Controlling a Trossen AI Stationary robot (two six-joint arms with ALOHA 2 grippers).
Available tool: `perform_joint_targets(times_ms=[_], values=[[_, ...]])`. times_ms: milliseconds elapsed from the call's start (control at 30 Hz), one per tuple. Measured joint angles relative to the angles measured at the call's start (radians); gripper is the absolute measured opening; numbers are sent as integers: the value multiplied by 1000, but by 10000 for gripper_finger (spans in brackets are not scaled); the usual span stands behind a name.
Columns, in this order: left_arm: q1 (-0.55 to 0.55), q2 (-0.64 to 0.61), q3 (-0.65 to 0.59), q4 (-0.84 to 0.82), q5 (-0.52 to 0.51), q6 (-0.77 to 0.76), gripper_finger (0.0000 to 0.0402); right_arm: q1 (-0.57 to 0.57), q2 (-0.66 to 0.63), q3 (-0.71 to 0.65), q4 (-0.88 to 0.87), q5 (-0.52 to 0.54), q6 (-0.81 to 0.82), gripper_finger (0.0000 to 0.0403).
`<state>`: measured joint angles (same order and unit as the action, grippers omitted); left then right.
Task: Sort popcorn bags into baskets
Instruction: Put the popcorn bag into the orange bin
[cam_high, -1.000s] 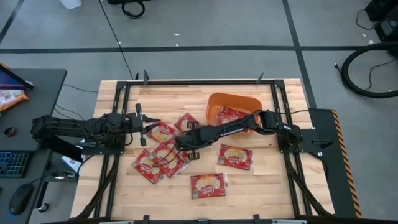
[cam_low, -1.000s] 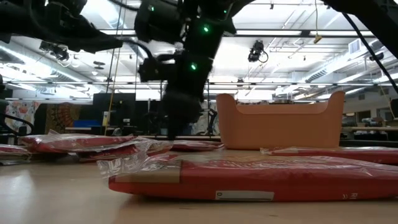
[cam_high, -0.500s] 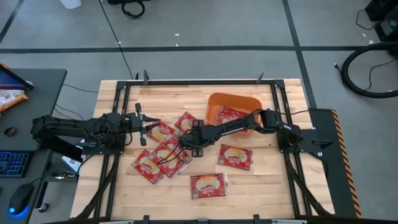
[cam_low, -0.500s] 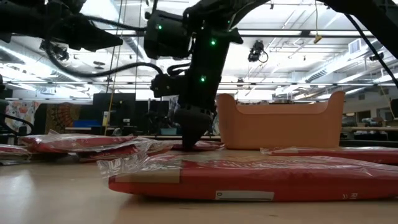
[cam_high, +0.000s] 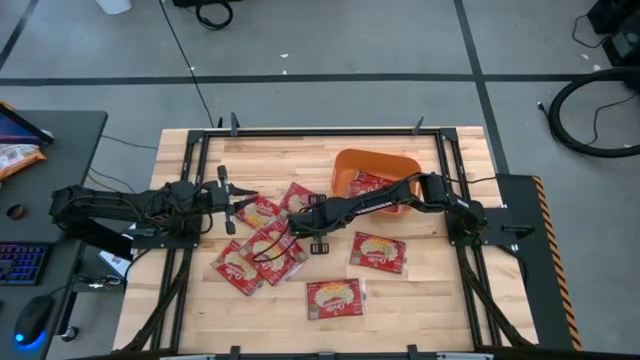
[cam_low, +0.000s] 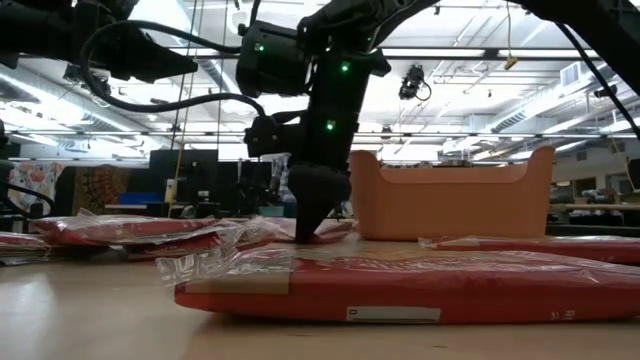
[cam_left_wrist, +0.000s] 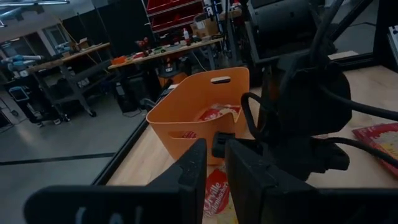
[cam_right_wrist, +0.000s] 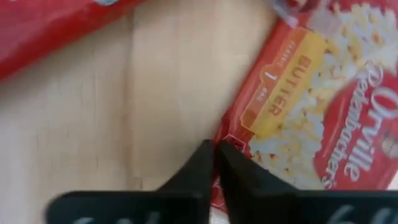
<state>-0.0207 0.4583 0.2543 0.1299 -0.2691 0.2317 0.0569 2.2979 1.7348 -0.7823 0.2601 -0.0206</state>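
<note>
A wooden table (cam_high: 420, 300) seen from above holds scattered red popcorn bags. Nearest the front edge lies one bag (cam_high: 334, 297) on its own, flat on the wood. Just beyond it to the right lies another bag (cam_high: 378, 251), also apart from the rest. To the left sits a loose cluster of overlapping bags (cam_high: 258, 255), with two more bags (cam_high: 259, 212) and (cam_high: 299, 196) just behind the cluster.

The right gripper (cam_high: 298, 226) reaches across from the right side of the table to the middle, pointing down at the table beside a bag at the cluster's far right edge. Its wrist camera shows the two dark fingers (cam_right_wrist: 200, 163) nearly together, their tips closing on the corner of a butter popcorn bag (cam_right_wrist: 317, 118).

The left gripper (cam_high: 232, 201) waits at the left side of the table, its fingers nearly together, holding nothing.

Farthest back, right of centre, stands the orange basket (cam_high: 350, 163) with at least one bag (cam_high: 371, 183) inside.
</note>
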Motion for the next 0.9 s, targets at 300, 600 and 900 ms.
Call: perform_joint_targets(times_ms=[300, 600, 900], values=[[0, 0, 0, 0, 0, -1, 64, 55, -105, -9, -33, 29, -81, 6], [0, 0, 0, 0, 0, -4, 64, 83, -221, -4, -53, 58, -87, 5], [0, 0, 0, 0, 0, -4, 64, 123, -222, -4, -187, 119, -84, 2]])
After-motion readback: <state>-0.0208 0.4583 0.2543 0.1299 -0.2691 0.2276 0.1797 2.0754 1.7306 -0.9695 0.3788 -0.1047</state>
